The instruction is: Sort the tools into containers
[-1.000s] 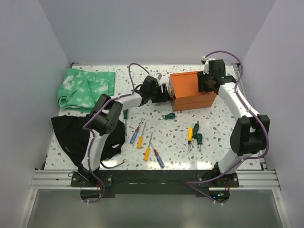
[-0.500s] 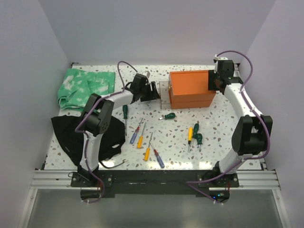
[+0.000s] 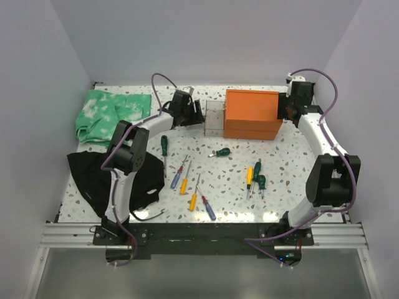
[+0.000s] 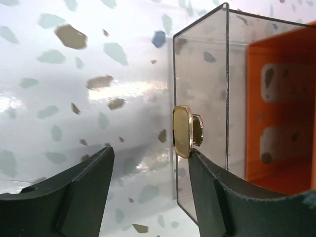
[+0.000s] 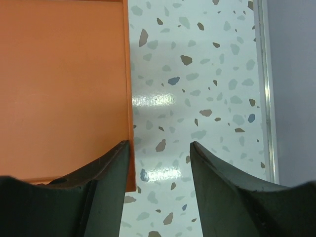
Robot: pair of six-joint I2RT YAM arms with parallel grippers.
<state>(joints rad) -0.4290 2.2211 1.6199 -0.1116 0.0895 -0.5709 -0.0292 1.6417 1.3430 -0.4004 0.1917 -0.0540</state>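
The orange chest (image 3: 252, 114) stands at the back of the table. One clear drawer (image 3: 214, 117) is pulled out of its left end. My left gripper (image 3: 197, 114) is open just left of that drawer. In the left wrist view its right finger (image 4: 217, 192) touches the drawer's gold knob (image 4: 183, 131), and the left finger stands apart. My right gripper (image 3: 288, 112) is open at the chest's right end, with one finger over the orange edge (image 5: 126, 98) and nothing held. Several screwdrivers lie loose in front: green ones (image 3: 164, 145) (image 3: 221, 152) (image 3: 257, 169), two blue ones (image 3: 176, 177) and yellow ones (image 3: 194, 198) (image 3: 249, 175).
A green cloth (image 3: 112, 115) lies at the back left and a black cloth (image 3: 100, 177) at the front left. White walls close in the table on three sides. A metal rail (image 5: 266, 98) runs along the right edge.
The clear drawer has slid out to the left as my left gripper moved left. The chest has turned square to the table. My right gripper has moved to the right at the chest's right end.
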